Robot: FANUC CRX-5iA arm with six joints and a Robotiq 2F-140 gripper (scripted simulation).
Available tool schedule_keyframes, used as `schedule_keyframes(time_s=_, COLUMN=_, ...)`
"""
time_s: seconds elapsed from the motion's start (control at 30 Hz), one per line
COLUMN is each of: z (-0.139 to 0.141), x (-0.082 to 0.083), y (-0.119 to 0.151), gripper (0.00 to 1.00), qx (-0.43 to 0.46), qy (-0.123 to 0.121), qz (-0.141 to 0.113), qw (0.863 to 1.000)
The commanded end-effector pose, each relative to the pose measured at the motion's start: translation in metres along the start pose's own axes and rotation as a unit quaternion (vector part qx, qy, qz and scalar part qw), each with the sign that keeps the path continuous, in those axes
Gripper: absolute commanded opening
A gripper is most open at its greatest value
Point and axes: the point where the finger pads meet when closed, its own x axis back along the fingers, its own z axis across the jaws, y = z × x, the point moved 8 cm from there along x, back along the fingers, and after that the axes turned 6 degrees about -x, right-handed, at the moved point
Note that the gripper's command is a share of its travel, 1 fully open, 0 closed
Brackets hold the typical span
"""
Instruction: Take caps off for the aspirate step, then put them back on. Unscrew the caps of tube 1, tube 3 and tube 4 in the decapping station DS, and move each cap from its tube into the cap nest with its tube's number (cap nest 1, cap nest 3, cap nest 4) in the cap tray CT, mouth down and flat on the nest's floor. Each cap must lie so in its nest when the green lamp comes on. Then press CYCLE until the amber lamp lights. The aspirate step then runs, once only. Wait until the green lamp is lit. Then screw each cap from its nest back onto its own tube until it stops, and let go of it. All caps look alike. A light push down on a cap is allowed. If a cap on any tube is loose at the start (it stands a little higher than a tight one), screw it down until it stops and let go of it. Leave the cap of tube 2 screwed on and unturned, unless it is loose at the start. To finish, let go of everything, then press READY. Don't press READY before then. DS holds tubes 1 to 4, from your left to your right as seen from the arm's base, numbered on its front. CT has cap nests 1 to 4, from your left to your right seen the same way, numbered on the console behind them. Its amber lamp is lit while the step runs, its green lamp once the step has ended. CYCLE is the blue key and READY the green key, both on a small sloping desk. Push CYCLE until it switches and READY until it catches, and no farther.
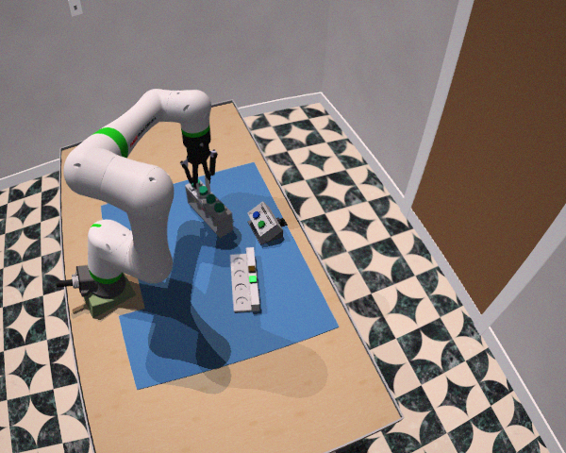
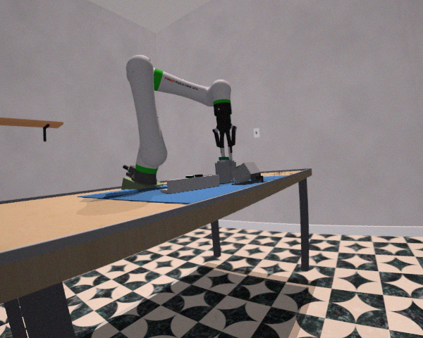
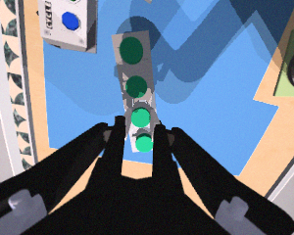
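1. With the white six-joint arm (image 1: 122, 180) reaching out over the far end of the grey four-tube decapping station (image 1: 209, 210), the black two-finger gripper (image 1: 198, 181) points straight down and is clamped on a round green screw cap (image 3: 144, 143).
2. That cap sits on the second tube of the row, next to the one nearest the wrist camera; from above it is the tube second farthest from the grey sloping key desk (image 1: 266, 224).
3. Wrist view: jaws flank the cap on both sides, cap centred between them, black fingers in contact or very nearly so. Cap top is visible in the gap.
4. Exterior view: fingertips are level with the green cap (image 2: 224, 158), which sits at the top of the station block. Cannot tell whether it has lifted off the thread.
5. Other three green caps are on their tubes in line with the gripped one: one on the near side, then two more (image 3: 136, 86) beyond and in shadow.
6. The grey cap tray with four round nests (image 1: 241, 282) lies apart from the station on the blue mat (image 1: 292, 302), nearer the camera; all four nests show bare floors.
7. Tray console shows a lit green lamp (image 1: 252, 278).
8. Round blue key (image 1: 257, 214) and round green key (image 1: 261, 224) sit on the desk, well clear of the gripper.
9. Everything stands on the wooden worktop (image 1: 254, 410).
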Motion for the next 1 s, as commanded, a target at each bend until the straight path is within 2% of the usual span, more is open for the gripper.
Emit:
schedule_keyframes(time_s=0.0, z=0.000, x=0.000, y=0.000, gripper=0.00, qx=-0.021, qy=-0.002, qz=0.001, qw=1.000)
schedule_keyframes(time_s=0.03, z=0.000, x=0.000, y=0.000, gripper=0.35, qx=-0.021, qy=-0.002, qz=0.001, qw=1.000)
schedule_keyframes(time_s=0.43, z=0.000, x=0.000, y=0.000, gripper=0.35, qx=-0.021, qy=-0.002, qz=0.001, qw=1.000)
schedule_keyframes(time_s=0.83, z=0.000, x=0.036, y=0.000, gripper=0.35, qx=-0.021, qy=-0.002, qz=0.001, qw=1.000)
schedule_keyframes(time_s=0.97, z=0.000, x=0.042, y=0.000, gripper=0.35, qx=-0.021, qy=-0.002, qz=0.001, qw=1.000)
